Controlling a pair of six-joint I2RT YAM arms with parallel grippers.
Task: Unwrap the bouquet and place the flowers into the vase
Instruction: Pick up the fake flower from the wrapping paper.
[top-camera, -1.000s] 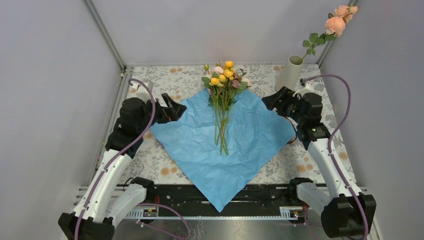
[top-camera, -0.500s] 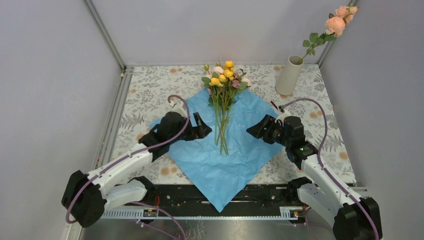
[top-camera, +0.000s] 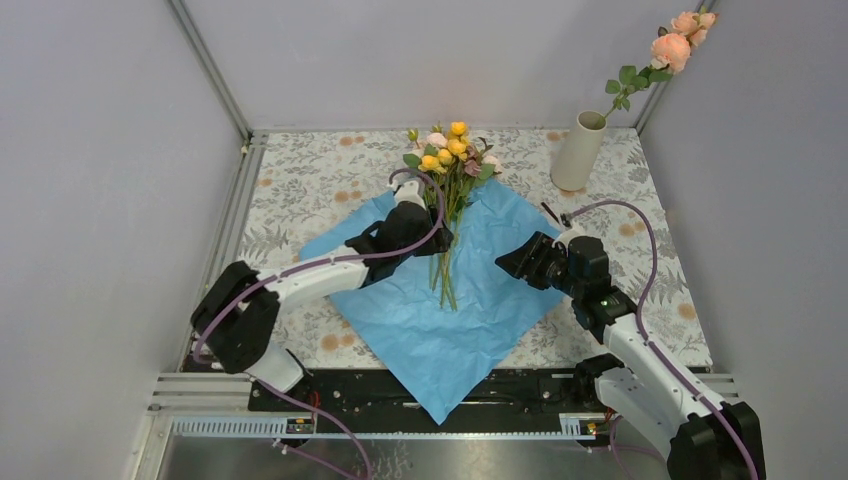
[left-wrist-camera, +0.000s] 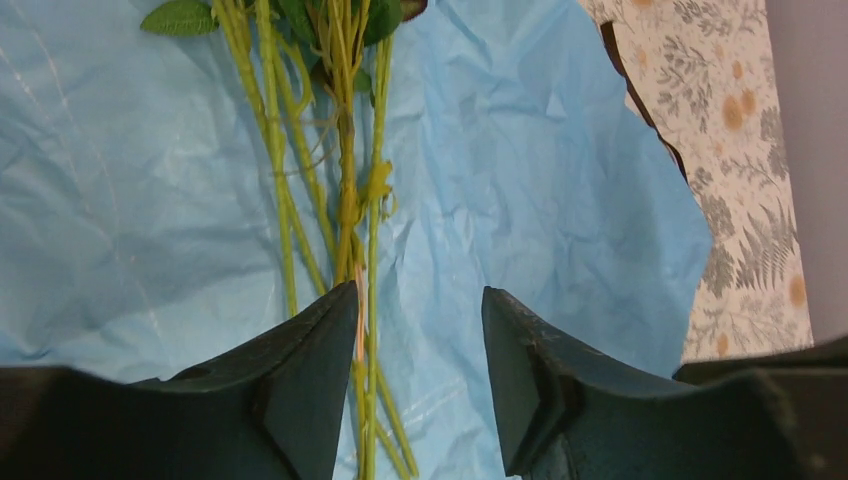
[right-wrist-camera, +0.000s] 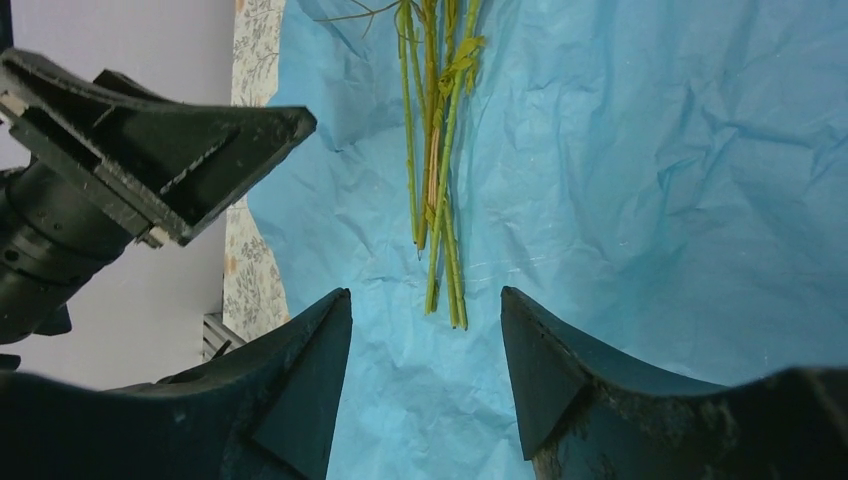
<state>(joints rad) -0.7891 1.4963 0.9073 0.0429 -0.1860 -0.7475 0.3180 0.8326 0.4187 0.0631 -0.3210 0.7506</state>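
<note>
The bouquet lies unwrapped: the flowers (top-camera: 449, 150) rest with their green stems (top-camera: 444, 280) along the middle of the flattened blue paper (top-camera: 490, 300). My left gripper (top-camera: 436, 238) sits low over the stems, jaws open. In the left wrist view, the stems (left-wrist-camera: 345, 200) run just inside the left finger (left-wrist-camera: 310, 370) of that gripper (left-wrist-camera: 418, 300), unclamped. My right gripper (top-camera: 505, 262) hovers open over the paper's right half. Its wrist view shows the stem ends (right-wrist-camera: 440, 280) just ahead of this gripper (right-wrist-camera: 425, 300). The beige vase (top-camera: 578, 152) stands at the back right.
Several peach roses (top-camera: 672, 48) on a long stem lean out of the vase. A dark ribbon strip (top-camera: 551, 212) lies at the paper's right edge. The floral tablecloth (top-camera: 300, 180) surrounds the paper. Grey walls close in on three sides.
My left arm swung from the paper's left corner to over the stems, its jaws narrowing. The right arm came down from near the vase onto the paper's right half, jaws narrowing slightly.
</note>
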